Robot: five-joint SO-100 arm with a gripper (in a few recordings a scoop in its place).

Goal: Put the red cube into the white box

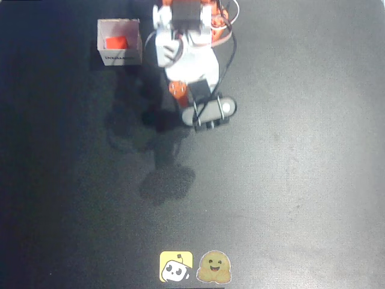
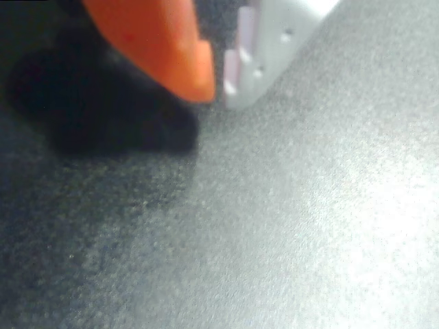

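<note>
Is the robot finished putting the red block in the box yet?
Looks done: in the overhead view the red cube sits inside the white box. In hand: nothing; the gripper in the wrist view looks closed and empty over bare table. Left: nothing obvious.

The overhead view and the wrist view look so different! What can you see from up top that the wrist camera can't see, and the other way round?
From the overhead view: the white box near the top left with the red cube inside it, the folded-up arm, and two cartoon stickers at the bottom edge. From the wrist view: the gripper up close, its orange finger almost touching the white finger. Both show the dark table and the arm's shadow on it.
</note>
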